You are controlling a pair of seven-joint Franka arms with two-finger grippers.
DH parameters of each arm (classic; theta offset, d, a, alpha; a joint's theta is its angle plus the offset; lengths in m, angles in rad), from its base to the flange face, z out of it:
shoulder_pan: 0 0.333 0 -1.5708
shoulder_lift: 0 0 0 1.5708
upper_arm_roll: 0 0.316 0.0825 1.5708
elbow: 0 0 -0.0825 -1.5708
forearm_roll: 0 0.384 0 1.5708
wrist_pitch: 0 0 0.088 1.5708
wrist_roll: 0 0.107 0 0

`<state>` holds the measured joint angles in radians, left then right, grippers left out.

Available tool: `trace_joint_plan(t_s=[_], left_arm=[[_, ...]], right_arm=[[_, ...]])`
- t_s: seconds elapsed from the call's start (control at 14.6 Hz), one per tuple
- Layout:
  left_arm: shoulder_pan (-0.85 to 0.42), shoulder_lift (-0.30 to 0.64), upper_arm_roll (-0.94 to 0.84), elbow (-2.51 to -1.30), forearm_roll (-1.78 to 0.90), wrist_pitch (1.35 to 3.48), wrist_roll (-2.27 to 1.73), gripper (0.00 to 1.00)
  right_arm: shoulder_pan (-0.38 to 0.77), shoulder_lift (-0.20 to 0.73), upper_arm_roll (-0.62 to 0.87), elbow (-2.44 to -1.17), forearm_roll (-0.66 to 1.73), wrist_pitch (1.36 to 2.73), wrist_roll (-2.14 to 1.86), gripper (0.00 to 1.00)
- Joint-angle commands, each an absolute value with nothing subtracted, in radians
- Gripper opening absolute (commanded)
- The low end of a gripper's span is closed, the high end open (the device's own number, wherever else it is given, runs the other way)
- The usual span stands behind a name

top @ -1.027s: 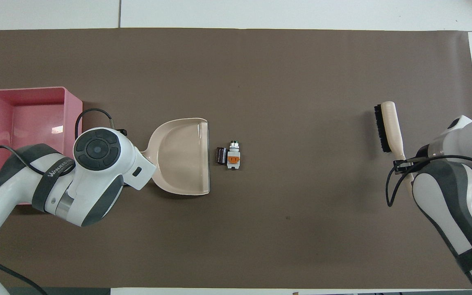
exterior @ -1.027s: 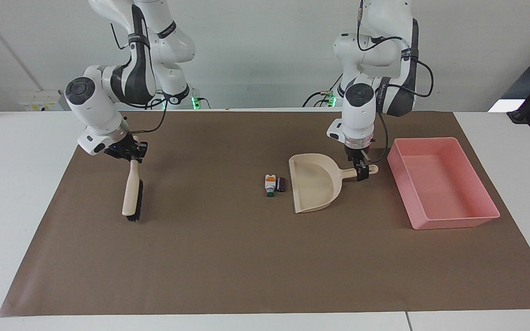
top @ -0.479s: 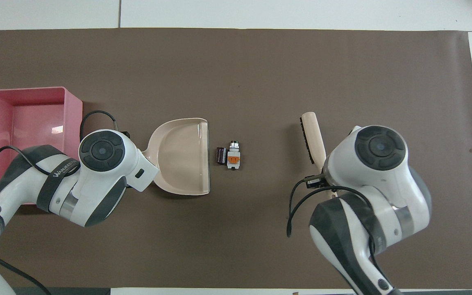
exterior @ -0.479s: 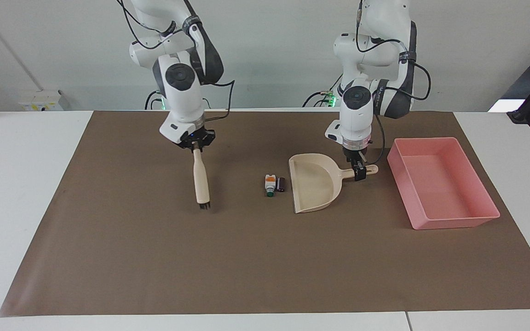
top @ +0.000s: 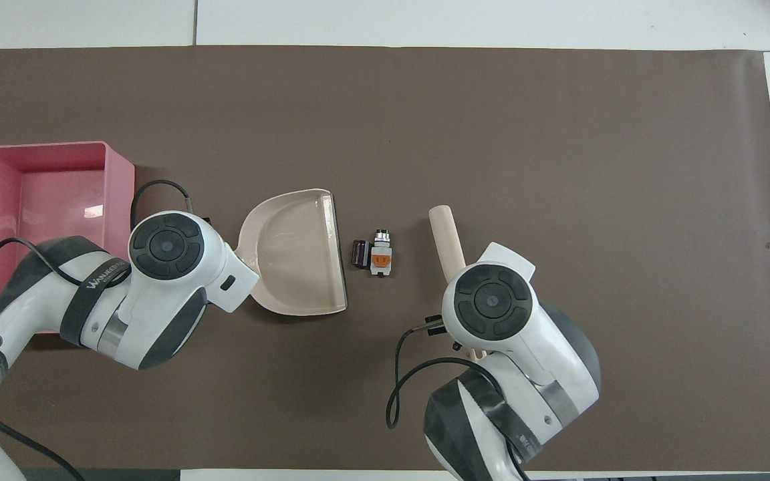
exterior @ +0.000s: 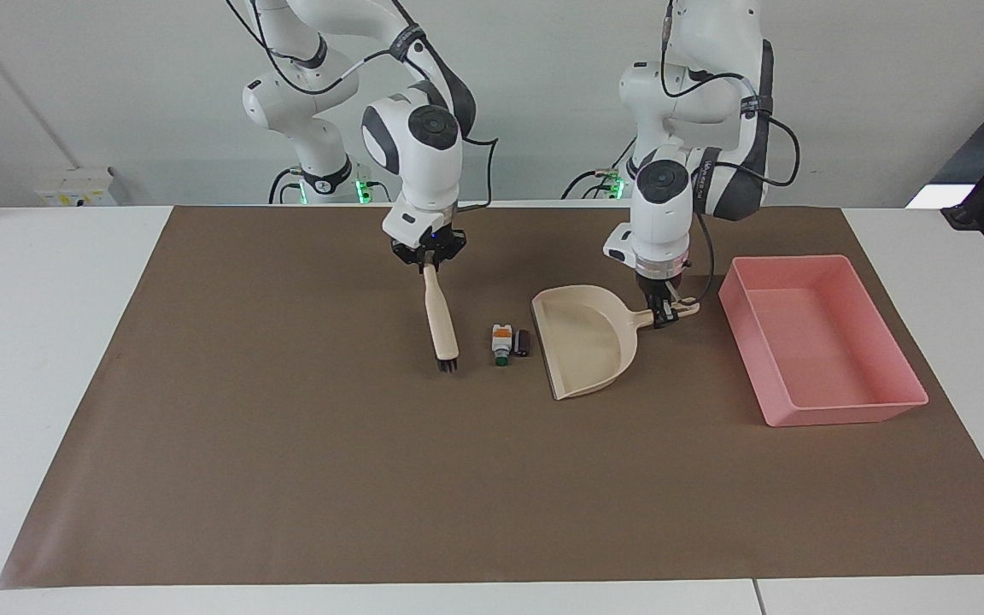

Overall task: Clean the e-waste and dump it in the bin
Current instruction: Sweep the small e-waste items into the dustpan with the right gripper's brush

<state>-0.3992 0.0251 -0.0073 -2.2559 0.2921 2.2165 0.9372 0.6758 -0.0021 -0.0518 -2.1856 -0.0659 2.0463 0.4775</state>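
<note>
Overhead view first: the two bits of e-waste sit side by side mid-mat, the white component (top: 380,254) with its orange mark and green tip touching the little dark cylinder (top: 359,254), both just off the open lip of the dustpan (top: 295,254). The bin (top: 117,187) is down at the left arm's end of the table, with nothing in it that I can see.

Left gripper (exterior: 664,314) is clamped on the dustpan's handle. Right gripper (exterior: 427,259) is clamped on the top of the brush (exterior: 441,329), which hangs bristles-down just beside the white piece, on the side away from the pan.

What I'd worry about: the pan looks slightly skewed, so if its lip isn't flat on the brown mat (exterior: 372,478), the bits could jam against the edge or slip under it. The cylinder is round and will probably roll off sideways if the brush hits it off-centre. A hard flick could also send the light pieces bouncing off the pan's back wall.

Stuff-wise: the pan is smooth glossy beige plastic, scoop-shaped with a raised rim. The brush has a rounded cream handle and short dark bristles. The bin is a pink shallow rectangle with sloped walls. The mat looks matte and flat.
</note>
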Motion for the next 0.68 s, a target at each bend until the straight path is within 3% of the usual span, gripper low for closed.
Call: trace_joint_plan(t_s=[0.0, 0.34, 0.62], left_arm=[[-0.417, 0.025, -0.002, -2.261, 0.308, 2.23, 0.939, 0.0], [-0.443, 0.028, -0.002, -2.229, 0.351, 2.165, 0.928, 0.0], [-0.477, 0.032, -0.002, -2.218, 0.4, 2.12, 0.873, 0.0]], right_arm=[[0.739, 0.101, -0.058, -2.071, -0.135, 2.014, 0.586, 0.0], [0.81, 0.239, -0.058, -1.97, -0.138, 2.016, 0.644, 0.0], [0.811, 0.245, -0.025, -1.967, -0.101, 2.04, 0.631, 0.0]])
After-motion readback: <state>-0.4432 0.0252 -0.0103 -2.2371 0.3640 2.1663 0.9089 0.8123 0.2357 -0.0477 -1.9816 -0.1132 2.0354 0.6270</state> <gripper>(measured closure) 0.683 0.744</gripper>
